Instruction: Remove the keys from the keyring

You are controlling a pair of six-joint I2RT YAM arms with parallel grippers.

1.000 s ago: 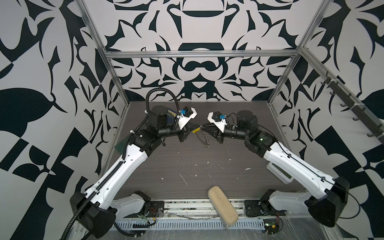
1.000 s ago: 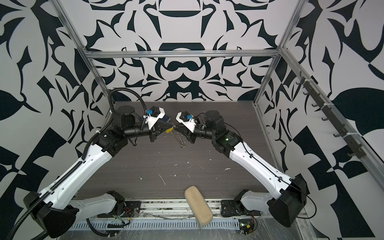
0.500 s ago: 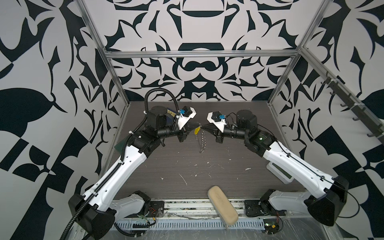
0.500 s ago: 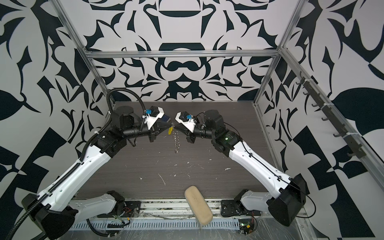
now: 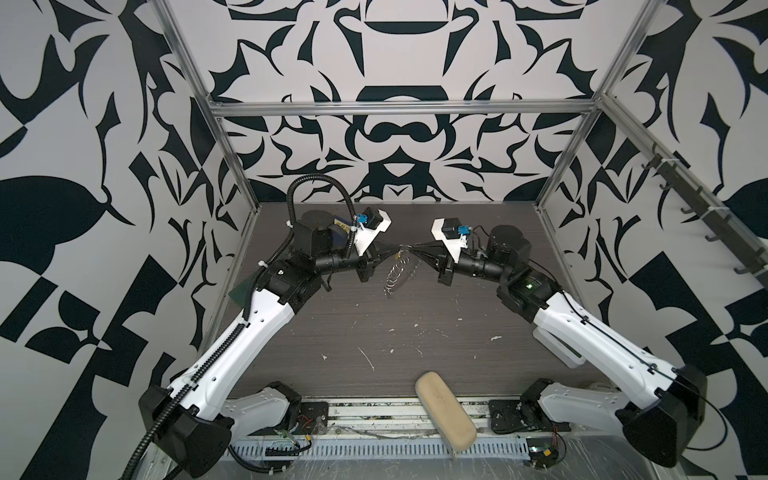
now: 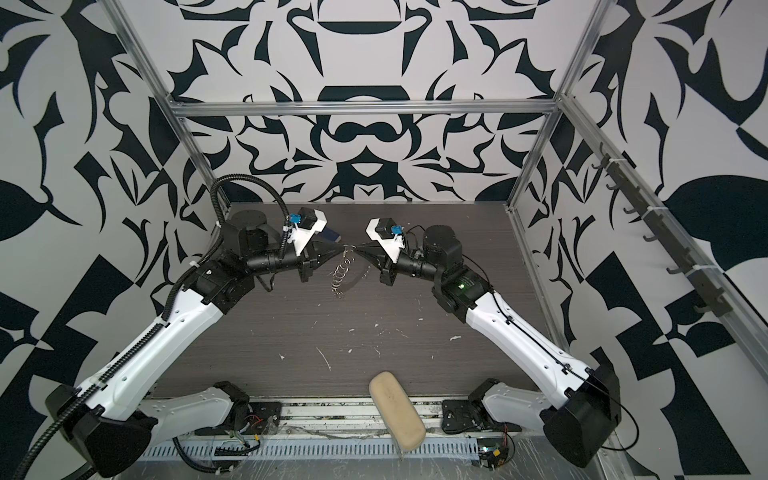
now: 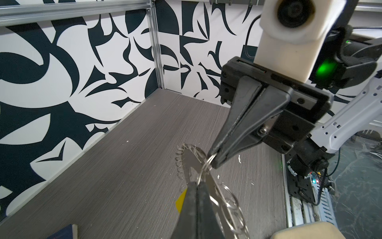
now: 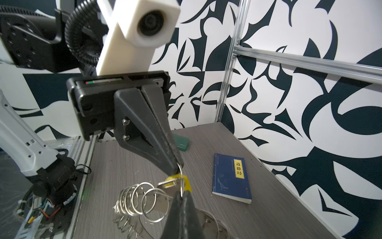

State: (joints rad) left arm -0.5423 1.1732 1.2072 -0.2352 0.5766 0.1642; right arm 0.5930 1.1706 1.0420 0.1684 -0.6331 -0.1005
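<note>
In both top views the left gripper (image 5: 394, 250) and right gripper (image 6: 356, 248) meet tip to tip above the far middle of the table (image 5: 374, 328). Both are pressed together. A second ago the right one's jaws stood slightly apart. The keys (image 5: 400, 253) are only a yellowish speck between the tips. The keyring (image 5: 395, 276) hangs in the air just below them. Half a second ago it hung straight down, edge-on. Now its lower end swings left and its wire rings show.

In the left wrist view the left gripper (image 7: 198, 185) pinches the small split ring of the keys (image 7: 182, 199), with the yellow tag beside its fingers. The right gripper (image 7: 214, 160) bites what looks like the same ring from above. The keyring (image 7: 191, 163) hangs from that ring, tilted.

In the right wrist view the right gripper (image 8: 182, 193) and left gripper (image 8: 177, 170) clamp the ring from opposite ends, with the keys (image 8: 187, 183) between them. The keyring (image 8: 142, 198) dangles off to the near side, clear of the table. A blue book (image 8: 232, 178) lies flat at the far left.
</note>
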